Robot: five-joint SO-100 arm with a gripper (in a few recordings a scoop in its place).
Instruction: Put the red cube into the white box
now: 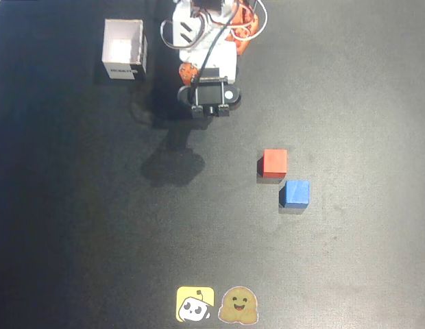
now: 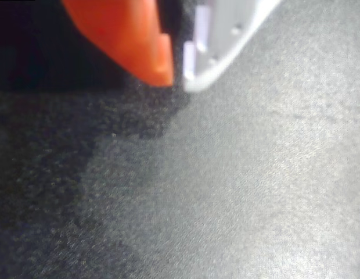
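Overhead view: arm sitting folded near its base, red cube (image 1: 274,162) lying untouched on the black desk (image 1: 75,226) beside the blue cube (image 1: 295,193), well apart from the white box (image 1: 124,48). Wrist view: end effector (image 2: 178,74) clenched, empty, hovering over bare desk. Reach step is pending; next needs opening, then extending to the cube.

Even overhead light, wrist view blurred (soft shadows)
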